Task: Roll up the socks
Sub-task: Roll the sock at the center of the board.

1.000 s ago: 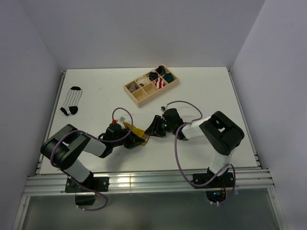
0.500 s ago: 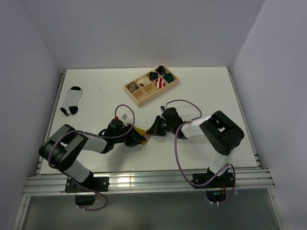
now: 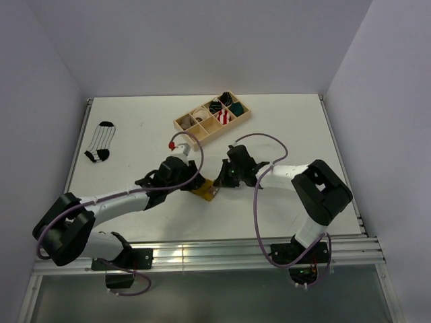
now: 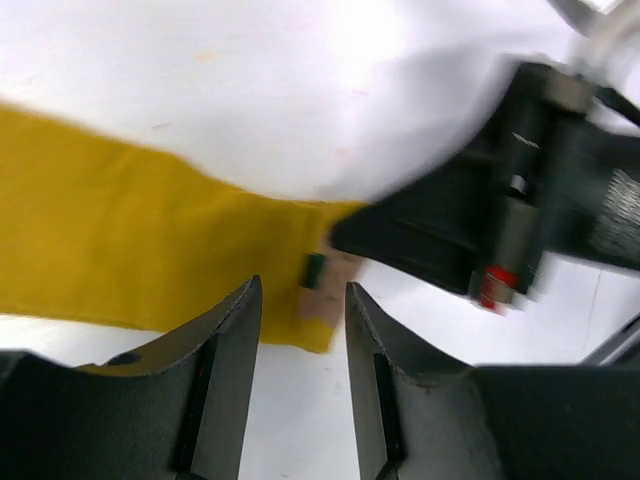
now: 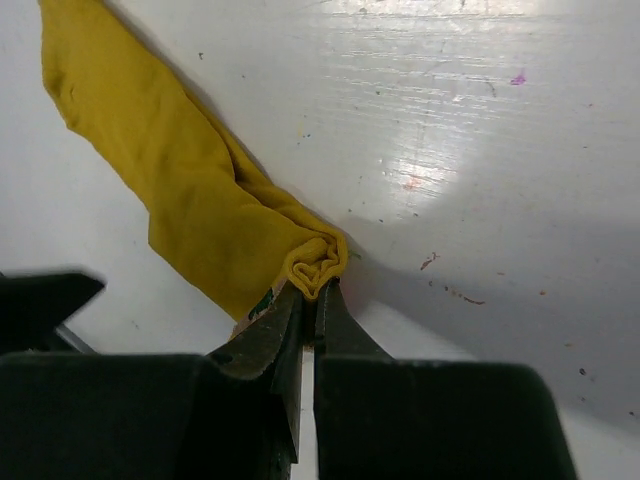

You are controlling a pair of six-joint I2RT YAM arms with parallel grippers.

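Note:
The mustard-yellow sock [image 3: 205, 190] lies on the table between the two grippers. In the right wrist view the sock [image 5: 190, 190] runs up and left, and my right gripper [image 5: 312, 295] is shut on a small rolled fold at its near end. In the top view the right gripper [image 3: 219, 183] is at the sock's right end. My left gripper [image 4: 302, 285] is open and empty, hovering over the sock's [image 4: 130, 240] end, where a pale patch with a green mark shows; in the top view it [image 3: 190, 180] is left of the sock. The white striped sock [image 3: 101, 141] lies flat at far left.
A wooden compartment box [image 3: 190, 137] with several rolled sock bundles stands at the back centre. The white table [image 3: 289, 128] is walled on three sides. In the left wrist view the right gripper's black body [image 4: 500, 220] is close on the right.
My left arm has stretched forward and right, and its gripper has lifted off the yellow sock and is open above it. The right gripper has closed on the sock's end.

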